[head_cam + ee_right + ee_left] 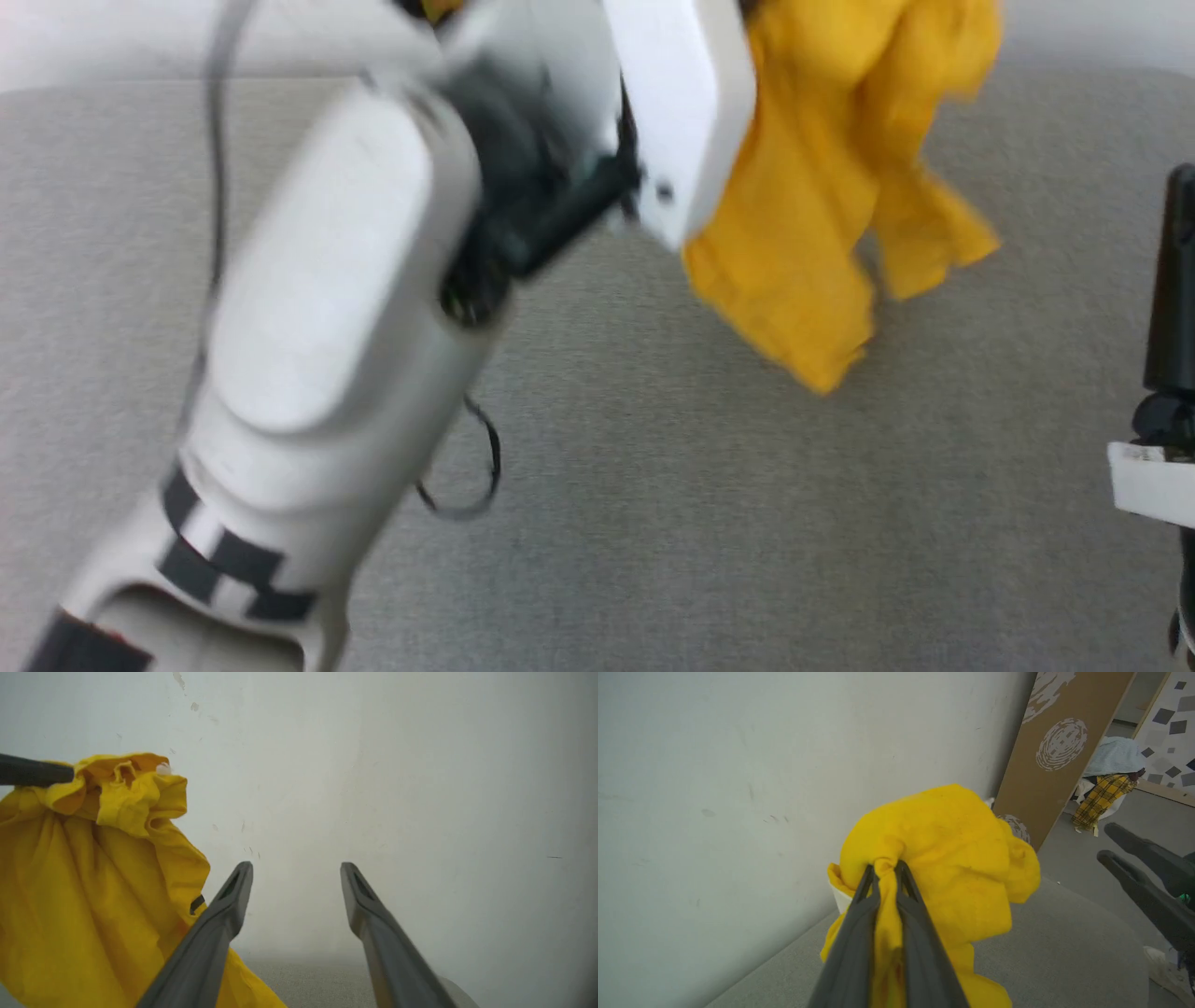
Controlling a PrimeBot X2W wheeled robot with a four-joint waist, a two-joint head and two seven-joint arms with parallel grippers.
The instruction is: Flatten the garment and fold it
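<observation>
Closest to your head camera the pale left forearm [317,308] slants up over the grey bench [700,523], and beyond it the garment [822,187] hangs bunched, long axis vertical, its lower edge seemingly off the surface. In the left wrist view your left claw [885,870] is clenched on a gathered fold near the wall [738,788], the right claw [1107,842] apart at that view's right. In the right wrist view that claw stands released and empty, the hanging cloth just left of it; you'd likely reach that way for a free edge, with open bench below.
</observation>
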